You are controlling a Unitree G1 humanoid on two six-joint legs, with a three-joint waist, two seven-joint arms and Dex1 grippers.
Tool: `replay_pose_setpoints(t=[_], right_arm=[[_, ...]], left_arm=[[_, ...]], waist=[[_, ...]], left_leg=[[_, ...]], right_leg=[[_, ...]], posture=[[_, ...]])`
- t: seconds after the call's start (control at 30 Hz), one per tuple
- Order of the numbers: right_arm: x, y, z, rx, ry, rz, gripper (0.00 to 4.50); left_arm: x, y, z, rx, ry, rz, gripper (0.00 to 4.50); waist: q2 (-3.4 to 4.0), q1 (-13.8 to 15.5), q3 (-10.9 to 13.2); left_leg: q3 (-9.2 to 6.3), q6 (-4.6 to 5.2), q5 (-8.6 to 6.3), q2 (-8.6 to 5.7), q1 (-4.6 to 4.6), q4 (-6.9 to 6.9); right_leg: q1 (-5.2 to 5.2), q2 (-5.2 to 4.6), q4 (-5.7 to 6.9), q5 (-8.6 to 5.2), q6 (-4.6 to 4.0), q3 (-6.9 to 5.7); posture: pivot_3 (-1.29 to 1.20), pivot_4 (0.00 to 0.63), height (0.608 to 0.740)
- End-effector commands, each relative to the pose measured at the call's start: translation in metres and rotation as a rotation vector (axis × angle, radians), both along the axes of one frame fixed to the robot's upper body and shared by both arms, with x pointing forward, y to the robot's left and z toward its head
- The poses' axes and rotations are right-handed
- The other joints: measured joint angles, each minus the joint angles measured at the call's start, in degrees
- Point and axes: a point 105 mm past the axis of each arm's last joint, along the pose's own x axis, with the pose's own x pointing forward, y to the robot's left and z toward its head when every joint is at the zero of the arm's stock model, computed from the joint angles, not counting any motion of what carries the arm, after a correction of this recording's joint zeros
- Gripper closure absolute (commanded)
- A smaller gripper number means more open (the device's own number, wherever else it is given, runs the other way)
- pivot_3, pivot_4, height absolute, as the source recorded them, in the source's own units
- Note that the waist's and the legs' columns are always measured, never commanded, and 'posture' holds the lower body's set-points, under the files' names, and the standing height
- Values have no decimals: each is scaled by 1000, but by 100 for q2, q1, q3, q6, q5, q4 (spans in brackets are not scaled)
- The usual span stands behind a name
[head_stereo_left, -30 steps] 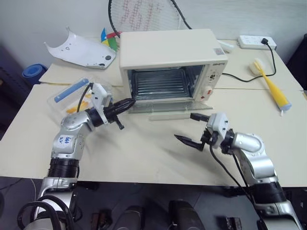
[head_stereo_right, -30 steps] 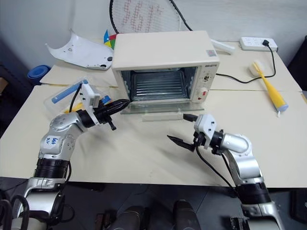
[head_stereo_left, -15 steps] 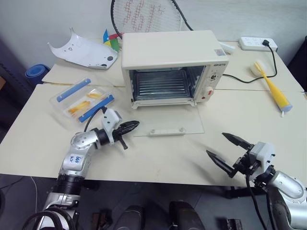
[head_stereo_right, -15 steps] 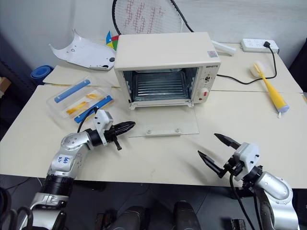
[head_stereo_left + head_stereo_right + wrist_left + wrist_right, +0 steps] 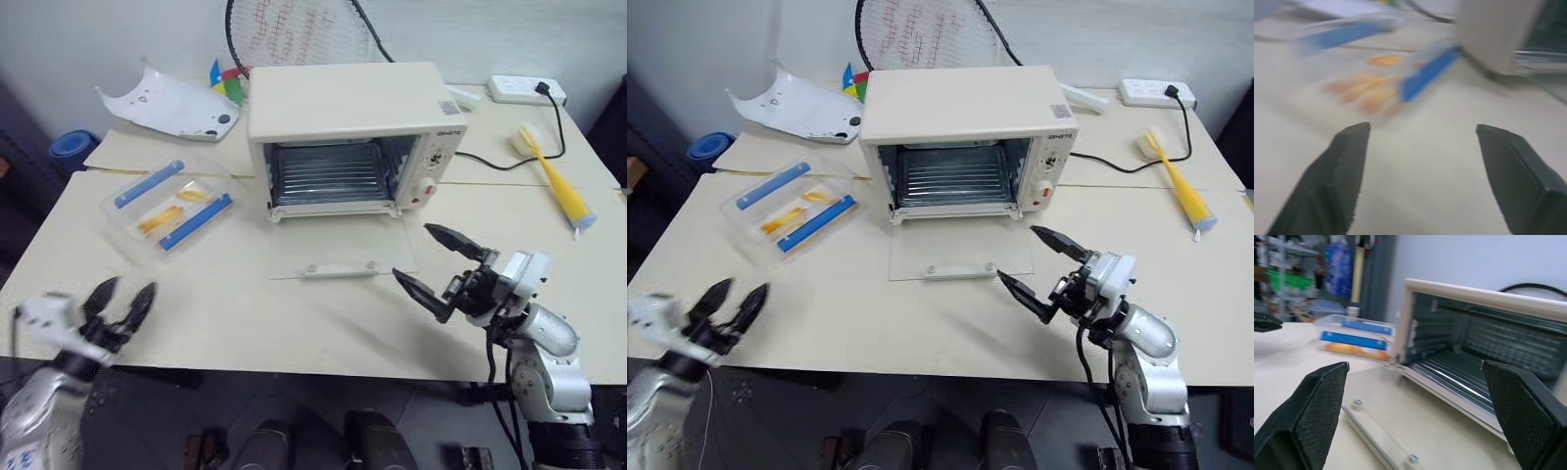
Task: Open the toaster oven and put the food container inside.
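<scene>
The cream-white toaster oven (image 5: 348, 103) stands at the back middle of the table. Its glass door (image 5: 338, 257) lies flat and open, and the wire rack shows inside. Left of the oven lies the clear food container (image 5: 171, 206), with two blue clip strips and orange food strips inside. My left gripper (image 5: 129, 287) hangs open and empty at the table's near left edge, well short of the container (image 5: 1381, 83). To the right of the door's front edge, my right gripper (image 5: 411, 253) is open and empty, pointing at the oven (image 5: 1474, 347).
A white curved plastic shell (image 5: 167, 103) and a racket (image 5: 294, 29) lie at the back left. A yellow brush (image 5: 558, 181) and a power strip (image 5: 524, 86) with its black cable sit at the right. Bare tabletop lies between the container and the door.
My left arm has left the oven door and pulled back to the table's near left edge, and its gripper has opened. The door now lies flat. My right gripper swung out to the near right, then came back toward the door.
</scene>
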Motion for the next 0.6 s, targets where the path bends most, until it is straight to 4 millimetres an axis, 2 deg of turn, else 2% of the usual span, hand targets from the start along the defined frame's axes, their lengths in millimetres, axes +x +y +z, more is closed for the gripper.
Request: replay_pose_setpoints(t=[0.03, 0.1, 0.17, 0.27, 0.37, 0.47, 0.53, 0.6], right_arm=[[-2, 6, 4, -18, -56, 56, 0], [-2, 9, 3, -30, -62, 74, 0], [-1, 8, 2, -34, -62, 78, 0], [-2, 3, -2, -48, -58, 78, 0], [-2, 0, -4, -63, -57, 81, 0], [-2, -2, -3, -68, -68, 76, 0], [-2, -2, -2, -71, -79, 76, 0], [-3, -1, -2, -75, -87, 80, 0]], left_arm=[[-19, 30, 13, -40, -27, 153, 34], [-20, 38, 14, -78, -6, 189, 34], [-10, 36, 19, -113, 25, 161, 34], [16, 34, 40, -135, 54, 112, 34], [47, 33, 55, -164, 189, 90, 34], [64, 33, 64, -193, 290, 96, 34], [79, 33, 64, -216, 405, 123, 34], [90, 31, 66, -225, 446, 123, 34]], waist=[[0, 36, 0], [0, 61, 0], [-1, 61, 0], [-5, 55, 0], [-5, 41, 0], [-1, -38, 1], [-1, -82, 2], [-2, -123, 3]], left_leg=[[0, 0, 0, 0, 0, 1], [-1, 2, -1, -1, 0, 0], [-2, 4, -2, -2, 0, 0], [-5, 3, -2, 1, 0, -1], [-5, 1, -2, -1, 1, -1], [2, -1, -3, -4, 3, -5], [5, 0, -5, -7, 4, -12], [-2, -4, -5, -3, -2, -9]], right_leg=[[1, 0, -2, 2, -3, 0], [4, -1, -6, 3, -4, -1], [4, -1, -8, 3, -4, -2], [2, 1, -5, 4, -6, -4], [-3, 1, 9, 5, -8, -3], [-13, 2, 20, 5, -7, 5], [-17, 1, 23, 5, -8, 5], [-24, 6, 26, 5, -8, -3]], posture=[[0, 150, 740], [0, 150, 740], [0, 150, 740], [0, 150, 740], [0, 150, 740], [0, 150, 740], [0, 150, 740], [0, 150, 740]])
